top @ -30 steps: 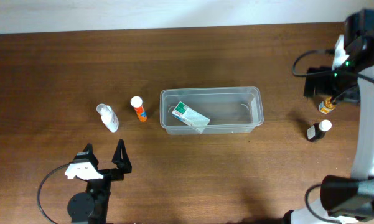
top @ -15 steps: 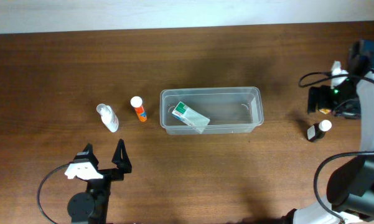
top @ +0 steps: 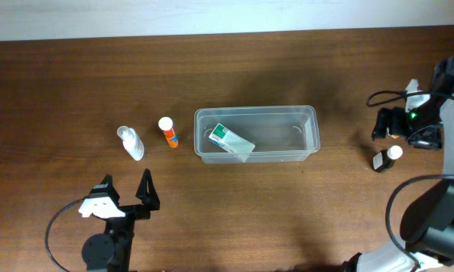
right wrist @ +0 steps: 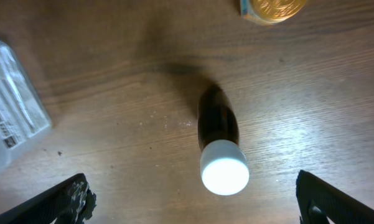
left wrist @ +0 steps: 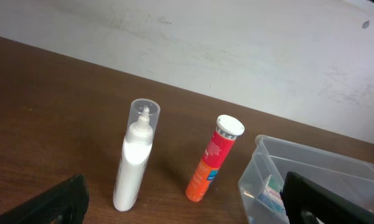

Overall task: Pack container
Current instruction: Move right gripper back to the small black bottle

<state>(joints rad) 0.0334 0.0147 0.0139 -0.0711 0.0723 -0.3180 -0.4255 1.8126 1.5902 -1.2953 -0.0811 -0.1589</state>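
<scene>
Jaws both wide; one container [top: 278,137] holds one box [top: 230,140].

The container [top: 257,134], a clear rectangular tub, sits upright at table centre, holding one small white-and-green box [top: 231,141].

Robot lab bench

A bare wooden table [top: 60,91] against a plain white wall [left wrist: 236,50]. Two cabled robot arms [top: 106,245] are mounted at its edge, with small bottles [top: 131,143] and a container [top: 257,110] set out.
</scene>
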